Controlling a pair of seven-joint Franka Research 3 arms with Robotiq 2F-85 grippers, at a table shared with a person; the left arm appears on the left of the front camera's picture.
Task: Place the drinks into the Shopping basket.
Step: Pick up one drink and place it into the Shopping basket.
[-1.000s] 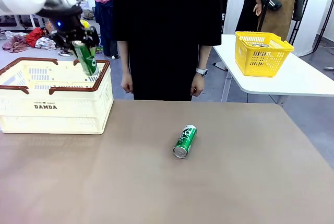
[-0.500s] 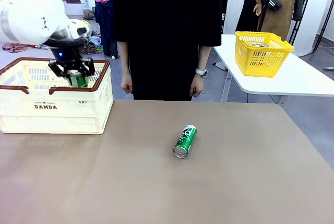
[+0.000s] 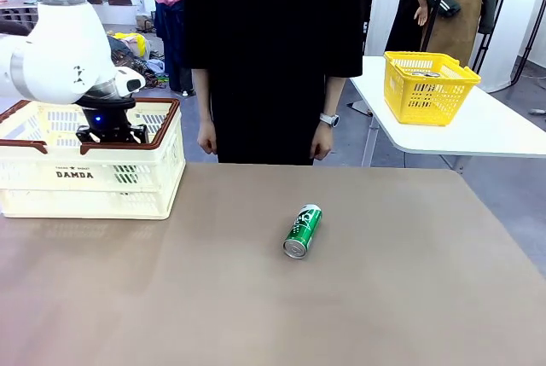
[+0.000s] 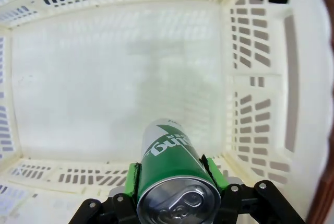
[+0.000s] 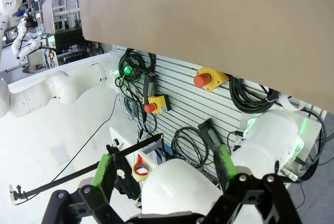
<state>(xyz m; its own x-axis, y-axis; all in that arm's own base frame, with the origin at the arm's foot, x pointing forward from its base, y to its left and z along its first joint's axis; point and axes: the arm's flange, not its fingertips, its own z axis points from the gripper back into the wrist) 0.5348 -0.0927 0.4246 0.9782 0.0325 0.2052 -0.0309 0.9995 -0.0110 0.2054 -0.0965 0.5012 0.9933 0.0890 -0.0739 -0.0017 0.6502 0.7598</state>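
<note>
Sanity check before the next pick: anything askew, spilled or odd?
One green can lies on its side mid-table, outside the Shopping basket; no spill visible. The left jaws grip a second can inside the basket.

Can't make out the fingertips of the left gripper (image 4: 174,178) from the front, sunk behind the wall of the big cream-white slotted plastic basket (image 3: 51,191). Same for the slim green metal can (image 4: 168,153) pinched between them. Loses part of its silver top to the wrist shot's bottom edge. No telling the contents of the small yellow plastic basket (image 3: 426,84), too tiny.
</note>
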